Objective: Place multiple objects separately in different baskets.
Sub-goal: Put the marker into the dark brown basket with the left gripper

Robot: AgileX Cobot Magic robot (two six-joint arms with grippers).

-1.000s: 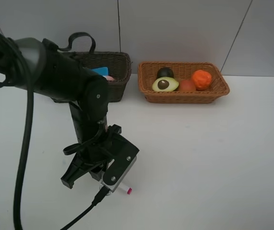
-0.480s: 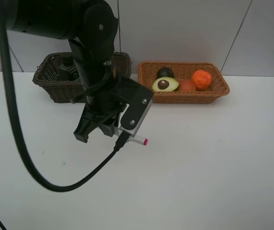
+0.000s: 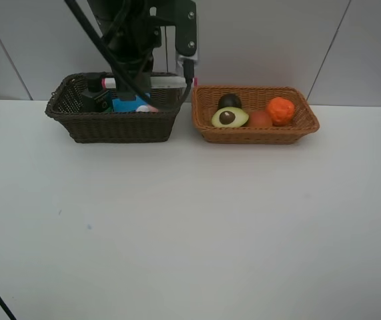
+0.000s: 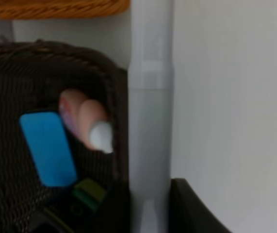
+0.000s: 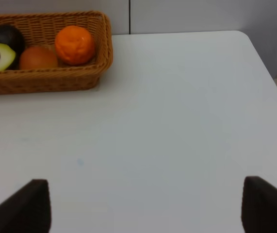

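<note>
My left gripper [image 3: 141, 79] is shut on the white red-tipped marker [image 3: 151, 83] and holds it level just above the dark brown basket [image 3: 113, 123]. In the left wrist view the marker [image 4: 150, 126] crosses the basket's rim [image 4: 120, 97]. Inside lie the small pink bottle [image 4: 82, 121], a blue-faced block [image 4: 48, 148] and a dark green bottle part [image 4: 87, 192]. The light tan basket [image 3: 253, 135] holds the halved avocado [image 3: 229, 118], mangosteen [image 3: 229, 101], peach [image 3: 260, 119] and orange [image 3: 280, 110]. My right gripper [image 5: 148, 199] is open and empty over bare table.
The white table [image 3: 197, 227] spreads in front of both baskets, which stand side by side at its back edge against the grey wall. The left arm's cable hangs at the far left. The table's right edge [image 5: 269, 63] shows in the right wrist view.
My left arm has lifted the marker from the front of the table and carried it back over the dark brown basket. The fruits have not moved.
</note>
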